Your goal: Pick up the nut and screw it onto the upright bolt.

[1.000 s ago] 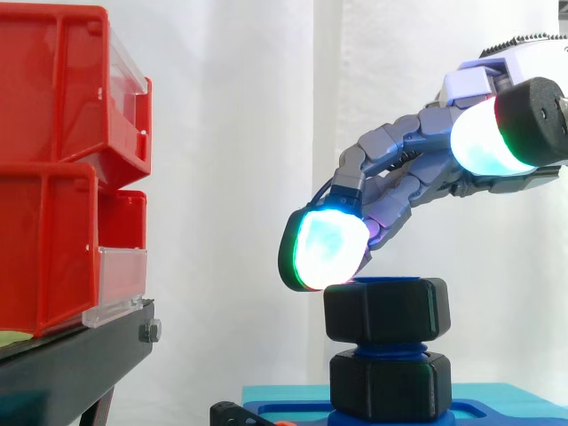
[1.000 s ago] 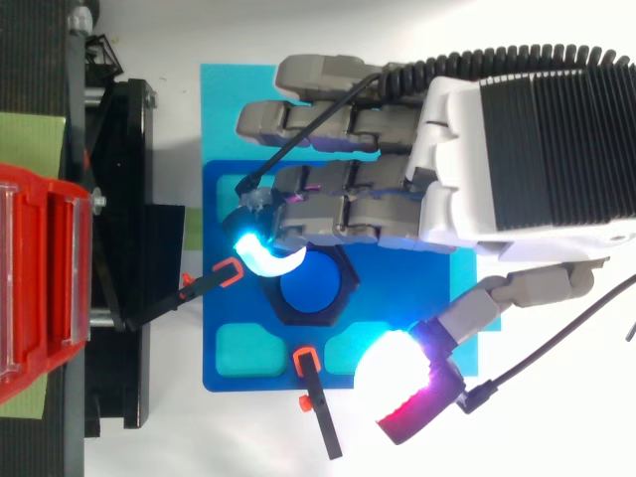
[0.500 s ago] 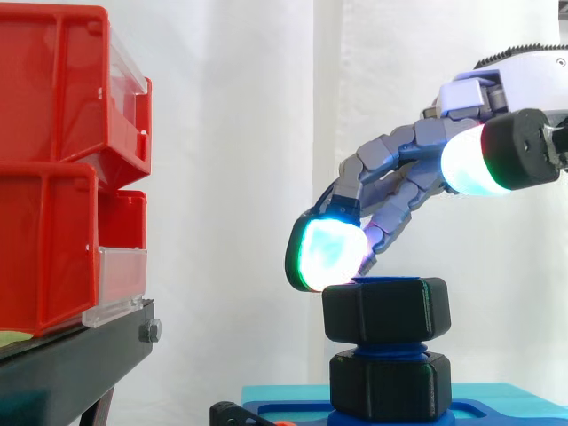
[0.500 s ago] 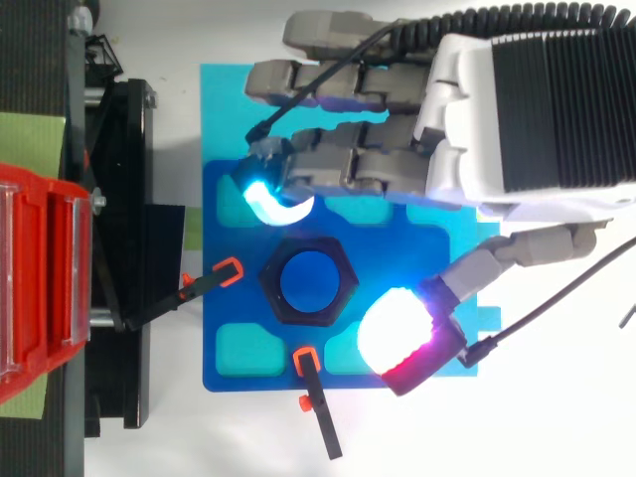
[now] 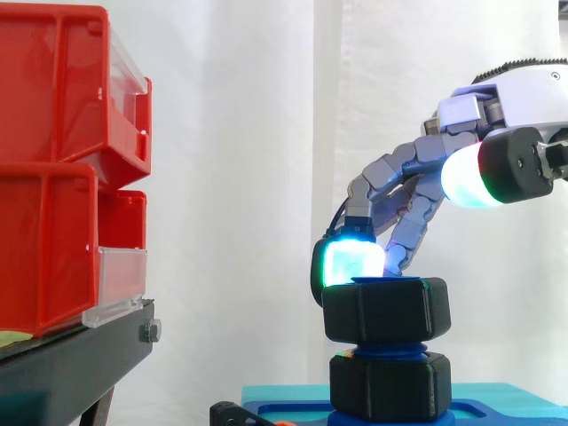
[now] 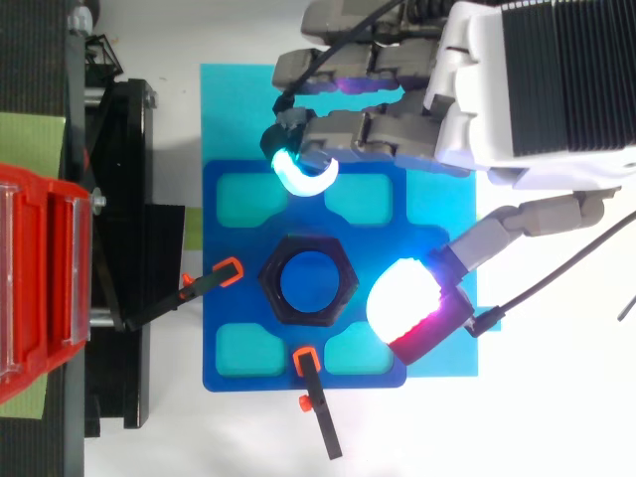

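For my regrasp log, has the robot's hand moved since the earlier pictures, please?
Yes: seen from above, the hand has slid off the black hexagonal nut toward the top edge.

Hand point(image 6: 517, 89) no longer over the nut point(image 6: 308, 279), fingertips point(image 6: 298, 171) beyond it, thumb pad point(image 6: 402, 303) closer beside it.

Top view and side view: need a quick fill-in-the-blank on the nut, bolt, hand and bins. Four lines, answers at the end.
1. Seen from above, the black nut has ___ sides.
2. The bolt showing through the nut's hole is coloured ___.
3. The hand is open, and in the top view none of its glowing pads touches the ___.
4. The bins stacked at the left of the side view are coloured ___.

Missing words: six; blue; nut; red.
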`<state>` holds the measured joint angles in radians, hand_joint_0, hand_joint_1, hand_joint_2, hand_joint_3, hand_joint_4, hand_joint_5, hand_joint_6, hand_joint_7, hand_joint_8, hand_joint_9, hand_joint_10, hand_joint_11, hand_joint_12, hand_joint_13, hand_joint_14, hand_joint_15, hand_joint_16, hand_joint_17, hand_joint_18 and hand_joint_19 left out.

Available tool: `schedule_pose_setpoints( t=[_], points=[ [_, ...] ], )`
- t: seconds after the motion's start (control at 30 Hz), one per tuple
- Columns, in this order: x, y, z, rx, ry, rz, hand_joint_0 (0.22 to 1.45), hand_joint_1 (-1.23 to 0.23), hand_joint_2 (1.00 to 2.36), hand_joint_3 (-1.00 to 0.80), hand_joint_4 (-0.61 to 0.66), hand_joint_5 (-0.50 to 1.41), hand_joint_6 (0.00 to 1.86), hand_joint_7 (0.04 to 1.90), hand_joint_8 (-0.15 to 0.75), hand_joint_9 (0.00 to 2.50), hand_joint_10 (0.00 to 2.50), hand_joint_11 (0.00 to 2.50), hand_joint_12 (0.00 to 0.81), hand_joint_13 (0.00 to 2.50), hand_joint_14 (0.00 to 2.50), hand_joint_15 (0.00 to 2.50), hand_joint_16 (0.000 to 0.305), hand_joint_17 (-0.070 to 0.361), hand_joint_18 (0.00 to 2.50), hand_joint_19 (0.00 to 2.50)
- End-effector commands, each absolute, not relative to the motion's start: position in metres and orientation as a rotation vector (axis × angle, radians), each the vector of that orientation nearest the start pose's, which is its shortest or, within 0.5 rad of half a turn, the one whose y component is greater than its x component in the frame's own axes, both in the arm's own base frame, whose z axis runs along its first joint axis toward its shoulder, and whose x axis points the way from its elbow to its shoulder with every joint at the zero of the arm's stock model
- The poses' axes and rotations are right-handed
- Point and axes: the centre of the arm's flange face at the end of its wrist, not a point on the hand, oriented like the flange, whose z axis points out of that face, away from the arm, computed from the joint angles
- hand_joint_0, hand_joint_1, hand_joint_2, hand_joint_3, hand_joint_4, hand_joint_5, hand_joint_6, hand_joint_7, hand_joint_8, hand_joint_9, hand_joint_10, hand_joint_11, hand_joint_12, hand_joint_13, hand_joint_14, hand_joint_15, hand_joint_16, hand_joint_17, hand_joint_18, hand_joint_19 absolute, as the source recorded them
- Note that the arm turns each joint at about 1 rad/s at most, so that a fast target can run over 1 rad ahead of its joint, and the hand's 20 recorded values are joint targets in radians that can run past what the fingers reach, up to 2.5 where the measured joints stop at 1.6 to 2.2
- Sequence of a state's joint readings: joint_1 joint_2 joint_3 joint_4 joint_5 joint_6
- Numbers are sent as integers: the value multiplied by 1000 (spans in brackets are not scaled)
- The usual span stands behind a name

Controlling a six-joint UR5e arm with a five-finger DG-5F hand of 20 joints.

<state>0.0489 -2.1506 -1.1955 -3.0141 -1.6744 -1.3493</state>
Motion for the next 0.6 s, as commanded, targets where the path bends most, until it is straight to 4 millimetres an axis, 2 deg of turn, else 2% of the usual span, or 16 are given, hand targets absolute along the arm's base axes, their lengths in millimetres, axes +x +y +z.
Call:
schedule_pose_setpoints(
  t=[0.0,0.33,0.57],
  points=[
    [714,-85,331,61,1654,297,466,-292,1000,-500,252,-73,503,761,277,813,0,0,387,375,0,0,53,118,238,7],
    [726,-70,343,9,1535,372,456,-295,1000,-500,249,-91,503,745,275,755,0,0,400,335,0,0,55,123,203,0],
    [726,-64,341,11,1547,384,454,-297,1000,-500,248,-94,503,745,280,741,0,0,400,328,0,0,55,124,188,0]
  ],
)
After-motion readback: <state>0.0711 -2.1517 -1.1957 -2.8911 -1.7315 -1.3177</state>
